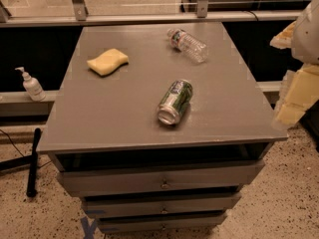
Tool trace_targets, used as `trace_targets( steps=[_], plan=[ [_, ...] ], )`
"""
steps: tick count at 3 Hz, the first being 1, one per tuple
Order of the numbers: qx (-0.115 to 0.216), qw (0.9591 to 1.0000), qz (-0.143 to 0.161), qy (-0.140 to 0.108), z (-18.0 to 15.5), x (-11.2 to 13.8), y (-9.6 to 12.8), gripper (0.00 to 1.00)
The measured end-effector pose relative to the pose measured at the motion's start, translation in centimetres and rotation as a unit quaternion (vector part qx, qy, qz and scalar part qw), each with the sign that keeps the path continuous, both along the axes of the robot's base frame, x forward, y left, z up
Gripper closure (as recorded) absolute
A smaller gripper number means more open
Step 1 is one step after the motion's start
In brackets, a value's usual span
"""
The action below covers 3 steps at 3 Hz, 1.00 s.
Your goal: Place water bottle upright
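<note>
The water bottle (188, 44) is clear and ribbed, with a white cap and a label band. It lies on its side at the back right of the grey cabinet top (124, 108), cap pointing to the back left. My gripper (295, 97) shows as pale yellowish parts at the right edge of the view. It hangs beside the cabinet's right edge, well apart from the bottle, to the bottle's front right. Nothing shows in it.
A green and silver can (175, 101) lies on its side mid-table, in front of the bottle. A yellow sponge (107, 61) lies at the back left. A white pump dispenser (31, 85) stands on a ledge to the left. Drawers (162, 183) are below.
</note>
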<state>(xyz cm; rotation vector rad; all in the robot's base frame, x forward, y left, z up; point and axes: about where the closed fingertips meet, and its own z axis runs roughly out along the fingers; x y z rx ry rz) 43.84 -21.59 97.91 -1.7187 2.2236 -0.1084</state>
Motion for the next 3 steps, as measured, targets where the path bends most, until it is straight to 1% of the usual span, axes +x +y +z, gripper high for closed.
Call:
trace_targets(
  steps=[1,2,3],
  plan=[
    [0.0,1.0,0.001,-0.005,0.1,0.3,0.2,0.0],
    [0.006,0.9998,0.001,-0.02,-0.7,3.9,1.8,0.0],
    [0.022,0.9992,-0.013,-0.032,-1.5,8.6,3.1,0.0]
  ],
)
